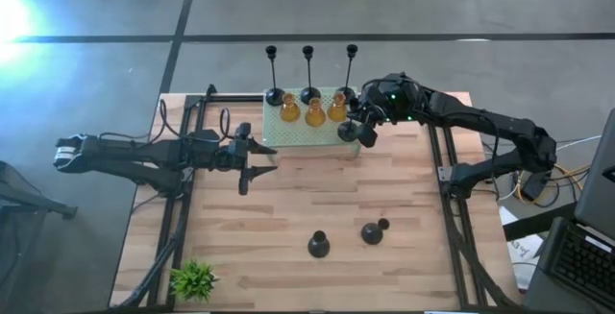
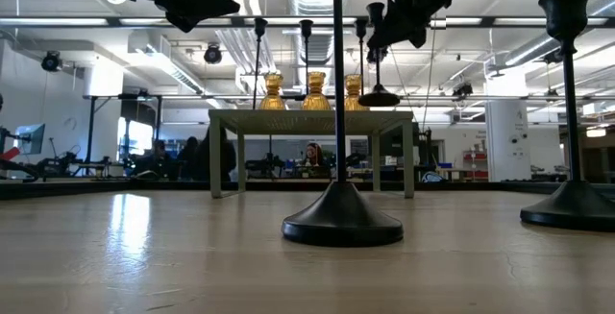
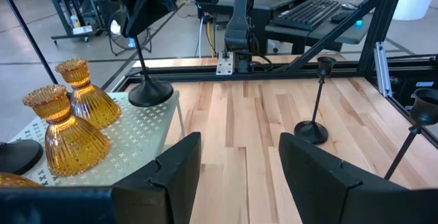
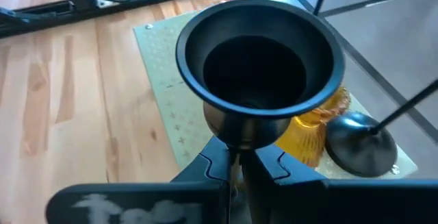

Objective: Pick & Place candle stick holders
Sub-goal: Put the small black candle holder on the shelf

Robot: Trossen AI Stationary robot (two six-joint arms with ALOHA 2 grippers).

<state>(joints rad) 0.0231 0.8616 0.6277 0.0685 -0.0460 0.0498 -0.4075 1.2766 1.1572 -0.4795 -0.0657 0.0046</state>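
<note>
A mint-green perforated stand carries three amber glass holders and, behind them, three tall black stem holders. My right gripper is shut on another tall black holder over the stand's right near corner. Two more black stem holders on dome bases stand on the table near its front. My left gripper is open and empty, above the table just left of the stand; its wrist view shows nothing between the fingers. My right gripper pinches the thin stem just under the cup between its two fingers, which slant down from the table's right and lie across the stem. The holder hangs upright, cup on top. Whether its round base touches the stand's top, I cannot tell.
A small leafy plant sits at the table's near left corner. Black frame rails run along both sides of the wooden table. Bare wood lies between the stand and the two front holders. People and desks show in the room behind.
</note>
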